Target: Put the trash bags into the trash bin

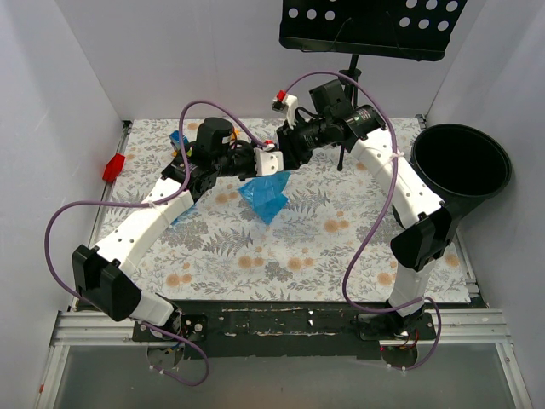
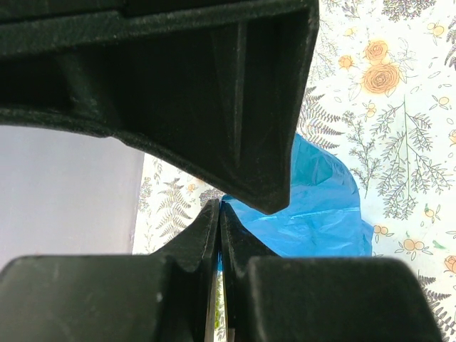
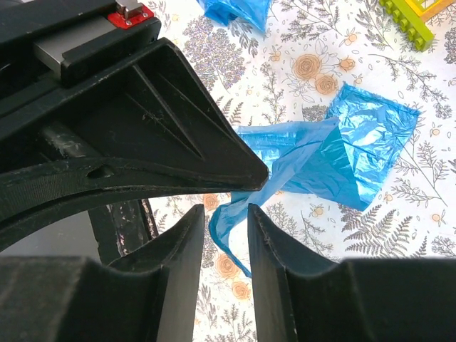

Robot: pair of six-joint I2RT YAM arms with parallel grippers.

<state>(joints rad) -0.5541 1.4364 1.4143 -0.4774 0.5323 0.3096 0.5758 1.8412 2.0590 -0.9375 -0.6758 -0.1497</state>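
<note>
A blue trash bag point(image 1: 266, 196) hangs as a loose sheet above the middle of the floral table. My left gripper point(image 1: 266, 164) is shut on its top edge; in the left wrist view the left gripper point(image 2: 219, 206) has its jaws pressed together on a sliver of film, and the bag point(image 2: 324, 206) spreads out to the right. My right gripper point(image 1: 286, 158) meets it from the right. The right gripper point(image 3: 226, 214) is open, and a twisted strip of the bag point(image 3: 335, 153) runs loose between its fingers. The black trash bin point(image 1: 464, 192) stands at the far right.
A second blue trash bag point(image 3: 235, 11) lies on the table by my left forearm point(image 1: 184, 213). A yellow-green toy block point(image 3: 410, 21) sits near the far left. A black perforated music stand point(image 1: 366, 25) rises at the back. White walls close three sides.
</note>
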